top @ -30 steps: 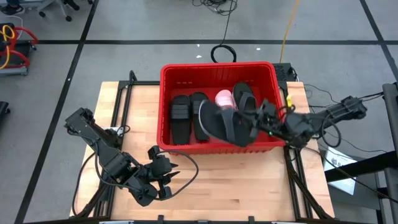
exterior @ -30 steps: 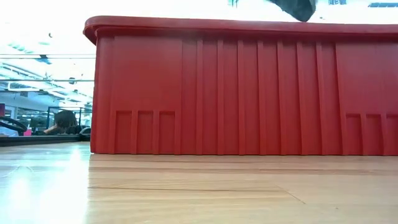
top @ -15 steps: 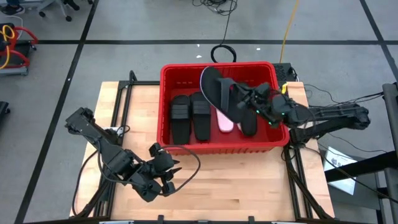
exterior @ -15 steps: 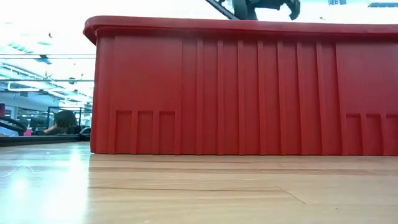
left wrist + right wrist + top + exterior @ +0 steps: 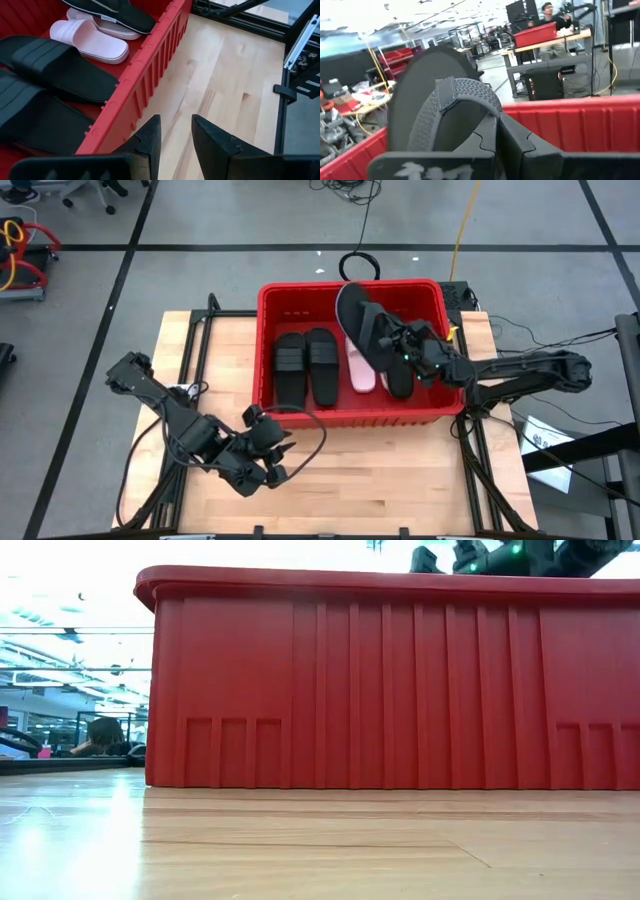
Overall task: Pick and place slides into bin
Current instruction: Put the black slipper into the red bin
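Note:
The red bin (image 5: 270, 395) stands in the middle of the table and also shows in the low view (image 5: 400, 680). Two black slides (image 5: 307, 368) and two pale pink slides lie on its floor, with another black sandal (image 5: 400, 383) resting on one of the pink ones. My right gripper (image 5: 400, 348) is over the bin's right half, shut on a black flip-flop (image 5: 358, 318). My left gripper (image 5: 275, 452) is open and empty over the table, just near of the bin's near wall (image 5: 145, 75). My right gripper pinches the black flip-flop between its two fingers (image 5: 520, 142), at the strap (image 5: 470, 95) where it runs down to the sole. The fingers come level from the table's right side. The flip-flop stands tilted on edge over the bin, its sole (image 5: 415, 95) toward the bin's left side.
Bare wooden table (image 5: 225, 80) lies near of and to the left of the bin. Black frame rails (image 5: 200, 330) run along the table's sides. Cables (image 5: 358, 265) lie on the floor behind the bin. People sit at benches in the room beyond (image 5: 547, 12).
My right gripper has carried the black flip-flop from over the bin's near right part toward the far wall, turning it up on edge, then lowering it a little. My left gripper has drifted slightly toward the table's right.

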